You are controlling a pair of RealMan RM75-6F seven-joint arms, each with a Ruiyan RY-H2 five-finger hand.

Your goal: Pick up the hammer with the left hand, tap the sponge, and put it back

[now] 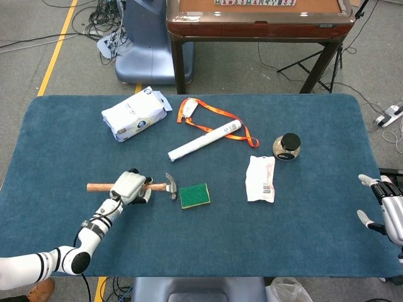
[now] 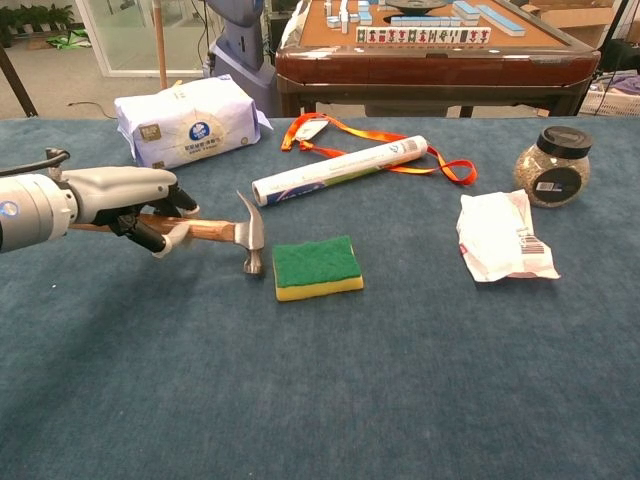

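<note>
You had the hammer (image 2: 215, 231) gripped in your left hand (image 2: 135, 205), fingers wrapped round the wooden handle, its head just left of the sponge (image 2: 317, 267), seemingly clear of the worktop (image 2: 400, 380); the pickup looked done; the tap and the return were left; your right hand (image 1: 387, 211) sat open and empty at the far right edge.

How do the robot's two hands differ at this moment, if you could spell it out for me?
The left hand grips the hammer by its wooden handle, with the head beside the sponge; the right hand holds nothing, its fingers apart. The left hand is over the table, reached in towards the middle, while the right hand sits at the table's right edge, seen only in the head view. Both are pale, multi-fingered hands.
</note>
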